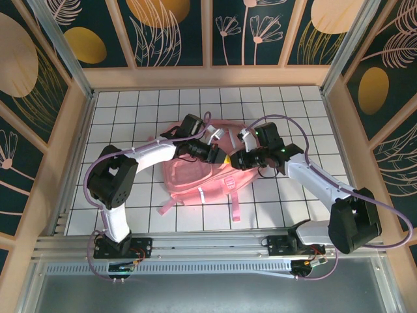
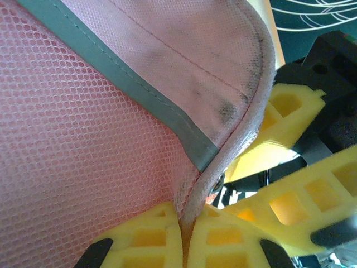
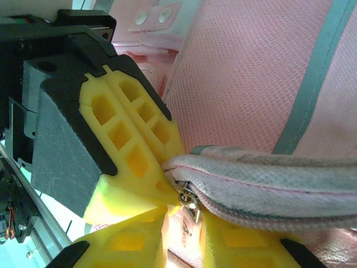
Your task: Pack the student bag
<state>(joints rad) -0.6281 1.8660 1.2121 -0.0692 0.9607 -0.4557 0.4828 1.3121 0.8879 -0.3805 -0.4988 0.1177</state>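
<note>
The student bag (image 1: 195,181), a pink backpack with grey strips, lies in the middle of the white tiled table. Both grippers meet at its upper right edge. My left gripper (image 1: 217,155) (image 2: 187,216) is shut on the bag's piped seam edge (image 2: 245,128), where pink mesh and a grey strip (image 2: 139,95) join. My right gripper (image 1: 230,159) (image 3: 184,220) faces it from the right, its yellow fingers closing at the zipper's metal slider (image 3: 189,201). The zipper looks closed at this end. The bag's inside is hidden.
Pink straps (image 1: 234,207) trail from the bag toward the near edge. Wooden-framed walls (image 1: 208,77) enclose the table (image 1: 130,111) on three sides. A metal rail (image 1: 208,246) with the arm bases runs along the front. The two grippers are almost touching.
</note>
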